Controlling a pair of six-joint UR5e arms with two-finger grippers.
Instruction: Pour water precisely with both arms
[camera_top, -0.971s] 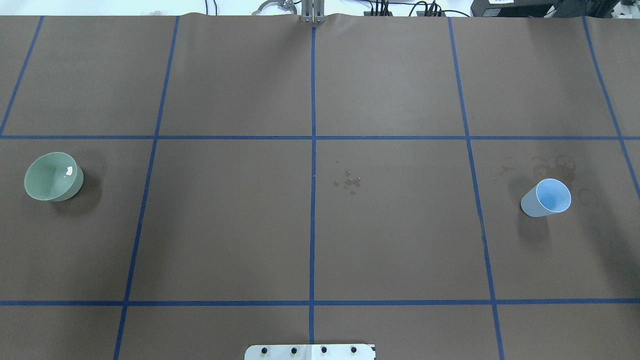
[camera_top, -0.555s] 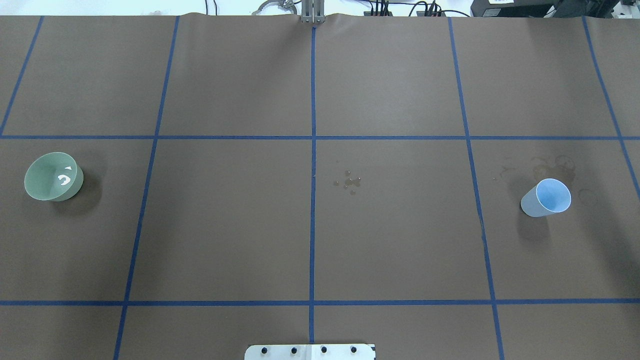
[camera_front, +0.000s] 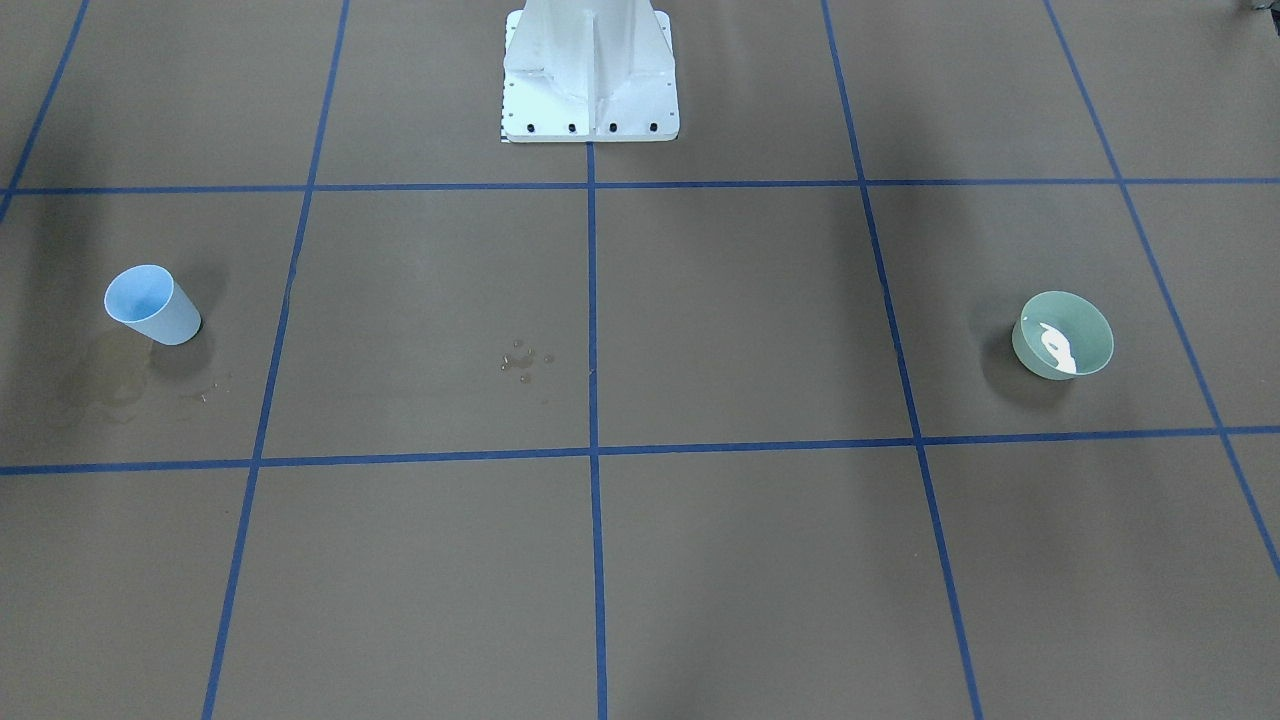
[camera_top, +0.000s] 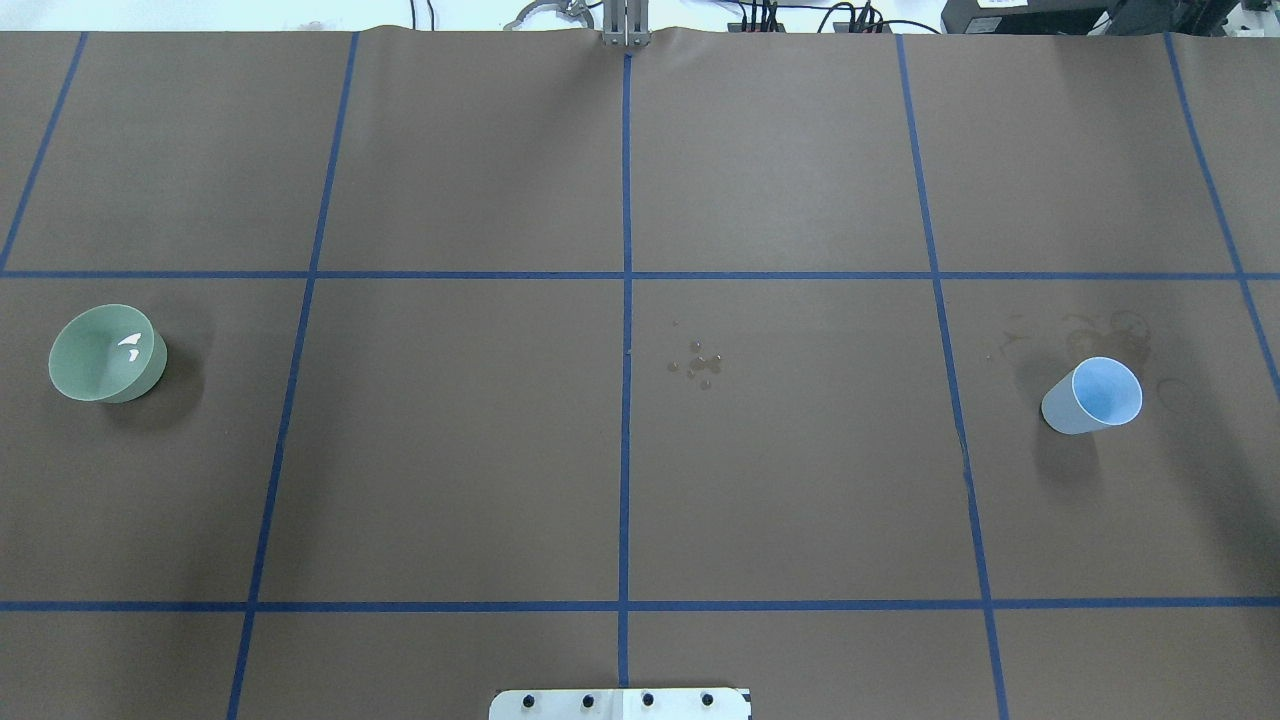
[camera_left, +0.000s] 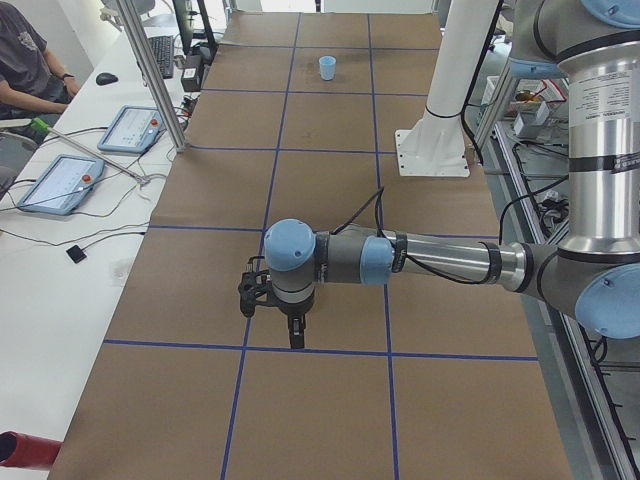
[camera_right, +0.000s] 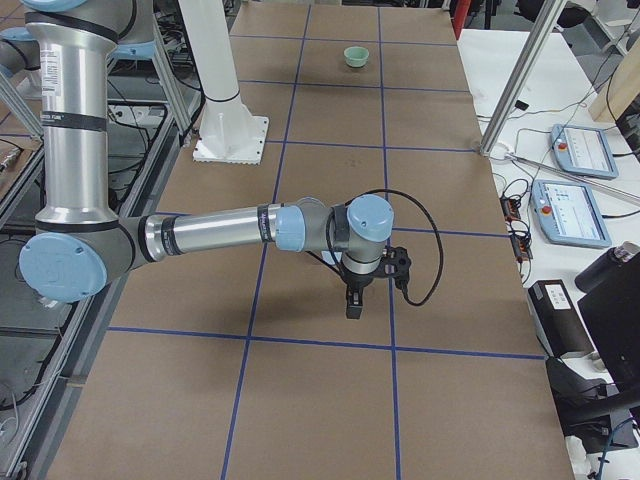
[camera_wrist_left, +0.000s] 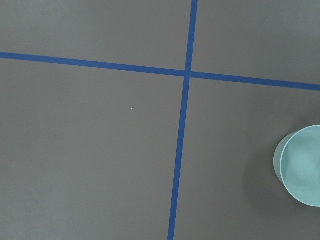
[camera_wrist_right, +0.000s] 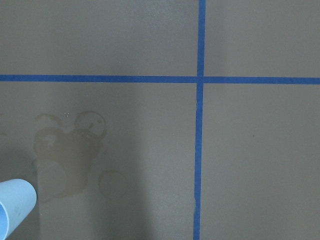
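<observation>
**Water astir in the bowl; both tools clear of the vessels**

Change: against the overhead shots from a second ago, only the white glint on the water (camera_top: 130, 345) differs. It was a blob, then a curl with a speck, and is now a small wedge. I read that as ripple. Bowl, cup and droplets sit where they sat.

Count, by the overhead view:
- One green bowl (camera_top: 80, 365) at 9 o'clock on the worktop (camera_top: 450, 450), holding the water.
- One blue cup (camera_top: 1095, 395) at 3 o'clock, well apart from the bowl. It is upright in the left side view.
- One cluster of small droplets (camera_top: 700, 365) at centre, just to the 3 o'clock side of the middle tape line (camera_top: 625, 480).
- One damp stain (camera_wrist_right: 65, 155) of overlapping rings, just beside the cup on its 12 o'clock side.
- One white pedestal (camera_front: 590, 70) at 6 o'clock.
- Two arms.

Tools: the left arm (camera_left: 440, 262) reaches out level over the worktop, its left tool (camera_left: 296, 338) pointing straight down. The right arm (camera_right: 210, 230) does likewise with the right tool (camera_right: 353, 306). Each tool shows only in a side view, so I cannot tell how far either is spread, but both are well clear of the paper. The left wrist camera catches the bowl at its 3 o'clock edge. The right wrist camera catches the cup at its 8 o'clock corner, with the stain beside it.
</observation>
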